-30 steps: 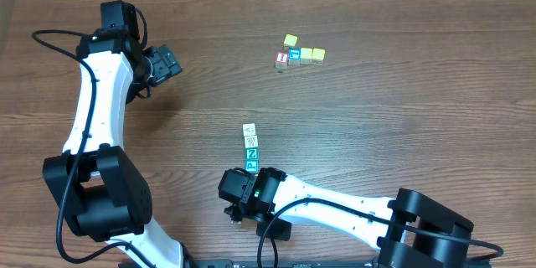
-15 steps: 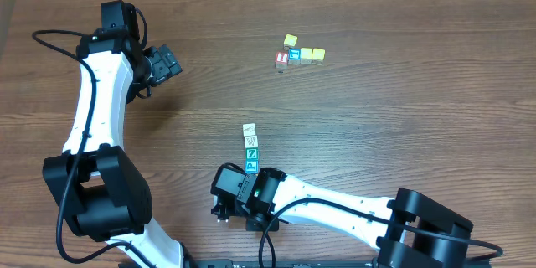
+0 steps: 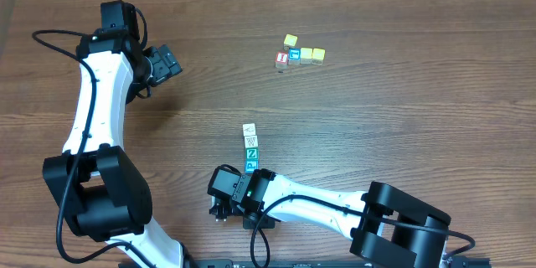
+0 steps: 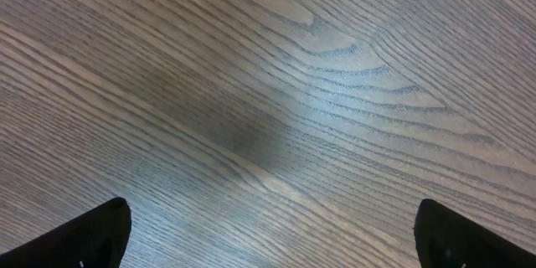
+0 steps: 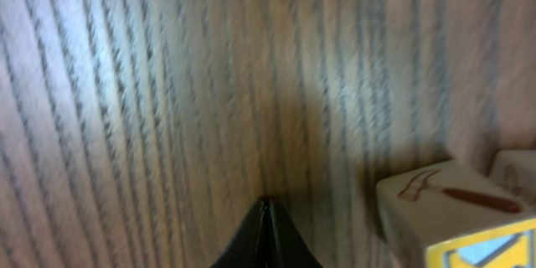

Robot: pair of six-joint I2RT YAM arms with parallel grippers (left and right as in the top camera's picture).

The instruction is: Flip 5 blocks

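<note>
Right gripper [image 3: 219, 209] pressed together, empty, low over the table [image 3: 402, 134] just beside the near end of the blocks [image 3: 251, 147], likely set to tip one over; blocks lay in a short touching row; farther off, a second cluster of cubes [image 3: 297, 54]; left gripper [image 3: 167, 60] spread wide, well apart, probably parked to keep clear.

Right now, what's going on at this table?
Nothing is held. The right gripper is shut and empty, low over the table just beside the near end of a line of four blocks: two whitish, a green Z, a teal. The left gripper hangs open far to the left, away from every block. A second cluster of blocks sits further back, no arm near it.
</note>
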